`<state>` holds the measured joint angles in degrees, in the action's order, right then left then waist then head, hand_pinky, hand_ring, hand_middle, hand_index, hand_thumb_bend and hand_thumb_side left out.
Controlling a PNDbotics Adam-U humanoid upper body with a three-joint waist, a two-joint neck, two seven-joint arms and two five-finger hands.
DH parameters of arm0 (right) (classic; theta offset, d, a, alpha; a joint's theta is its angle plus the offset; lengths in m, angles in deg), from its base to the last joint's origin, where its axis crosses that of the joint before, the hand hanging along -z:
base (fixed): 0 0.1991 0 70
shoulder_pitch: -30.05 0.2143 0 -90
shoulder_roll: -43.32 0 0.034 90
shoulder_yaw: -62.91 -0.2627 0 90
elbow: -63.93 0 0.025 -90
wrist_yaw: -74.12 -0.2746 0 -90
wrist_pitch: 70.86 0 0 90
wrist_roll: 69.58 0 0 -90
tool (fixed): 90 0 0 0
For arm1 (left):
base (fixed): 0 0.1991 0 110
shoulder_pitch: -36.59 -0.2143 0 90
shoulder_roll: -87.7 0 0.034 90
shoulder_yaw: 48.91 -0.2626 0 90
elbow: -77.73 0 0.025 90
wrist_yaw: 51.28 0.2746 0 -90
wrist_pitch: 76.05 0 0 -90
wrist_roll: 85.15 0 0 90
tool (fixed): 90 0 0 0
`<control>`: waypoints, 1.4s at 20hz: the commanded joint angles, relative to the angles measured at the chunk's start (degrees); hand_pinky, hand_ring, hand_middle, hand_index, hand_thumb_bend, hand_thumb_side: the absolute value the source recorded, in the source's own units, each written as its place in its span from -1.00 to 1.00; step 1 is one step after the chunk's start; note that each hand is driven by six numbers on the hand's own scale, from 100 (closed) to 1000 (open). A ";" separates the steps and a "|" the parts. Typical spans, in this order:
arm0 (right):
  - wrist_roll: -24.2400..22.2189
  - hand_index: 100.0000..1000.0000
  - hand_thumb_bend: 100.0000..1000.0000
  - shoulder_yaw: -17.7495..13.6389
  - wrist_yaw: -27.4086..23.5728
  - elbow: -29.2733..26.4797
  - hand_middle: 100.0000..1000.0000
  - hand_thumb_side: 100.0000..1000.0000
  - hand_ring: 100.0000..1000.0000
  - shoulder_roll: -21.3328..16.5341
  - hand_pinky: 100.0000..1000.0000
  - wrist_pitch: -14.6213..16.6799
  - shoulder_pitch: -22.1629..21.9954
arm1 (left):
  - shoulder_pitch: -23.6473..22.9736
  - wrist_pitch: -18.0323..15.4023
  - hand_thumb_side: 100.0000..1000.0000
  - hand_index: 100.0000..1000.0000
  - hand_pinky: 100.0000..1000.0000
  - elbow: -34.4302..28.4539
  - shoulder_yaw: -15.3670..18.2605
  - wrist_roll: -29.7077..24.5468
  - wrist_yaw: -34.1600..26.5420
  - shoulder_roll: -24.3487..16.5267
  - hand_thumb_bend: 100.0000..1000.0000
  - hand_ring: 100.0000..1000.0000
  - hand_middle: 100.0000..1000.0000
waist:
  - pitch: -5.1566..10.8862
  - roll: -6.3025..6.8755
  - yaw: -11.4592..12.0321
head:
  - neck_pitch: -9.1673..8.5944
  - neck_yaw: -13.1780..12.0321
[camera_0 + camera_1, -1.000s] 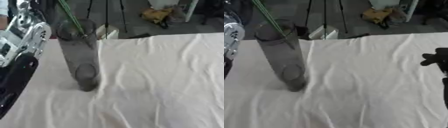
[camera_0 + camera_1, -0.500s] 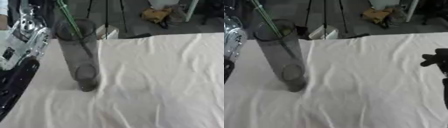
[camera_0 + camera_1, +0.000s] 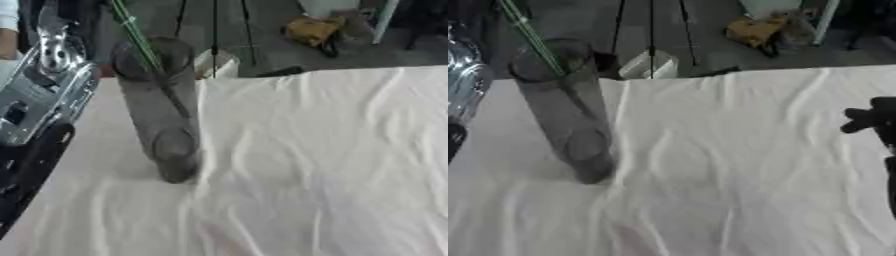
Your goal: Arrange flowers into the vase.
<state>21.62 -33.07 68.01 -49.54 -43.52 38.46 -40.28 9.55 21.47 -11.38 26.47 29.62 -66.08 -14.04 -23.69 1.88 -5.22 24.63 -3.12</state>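
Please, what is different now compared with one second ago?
The green stems have gone deeper into the vase, and the silver left arm beside it has shifted slightly. The vase stays upright on the white cloth, and the right hand stays at the right edge.

Green stems deeper in vase

Rumpled white tablecloth, yellow bag

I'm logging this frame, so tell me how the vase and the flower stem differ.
The vase is a wide, smoky grey see-through cylinder; the flower stem is thin and green. The vase stands on the white tablecloth; the stem slants from above the rim down into it. Both sit at the table's left side.
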 commanded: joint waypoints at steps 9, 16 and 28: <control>0.05 0.35 -1.00 -0.43 0.24 -1.12 -0.07 1.00 -0.04 -0.40 0.44 0.04 0.32 | -0.26 -1.32 0.91 -0.25 -0.73 -0.77 -0.84 -2.22 9.51 -3.08 -0.98 -0.38 -0.29 | 0.80 -0.62 0.46 | -0.15 0.30; 0.04 0.35 -1.00 -0.43 0.28 -1.12 -0.07 1.00 -0.04 -0.36 0.44 -0.16 0.26 | -0.91 -0.16 0.88 -0.12 -0.60 -0.22 -1.09 -6.68 21.49 -2.94 -1.00 -0.24 -0.17 | 0.98 -0.71 0.75 | 0.14 0.41; 0.08 0.35 -1.00 -0.47 0.23 -1.12 -0.07 1.00 -0.04 -0.31 0.44 -0.38 0.05 | -1.71 2.88 0.93 0.15 -0.47 -0.19 -0.98 -15.93 28.88 -3.74 -1.00 -0.09 -0.03 | 1.42 -0.62 1.06 | 0.37 0.51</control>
<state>21.71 -33.08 68.01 -49.54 -43.43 38.07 -40.38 7.05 24.18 -11.04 25.41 14.55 -37.76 -16.03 -23.69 1.87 -4.22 24.71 -2.82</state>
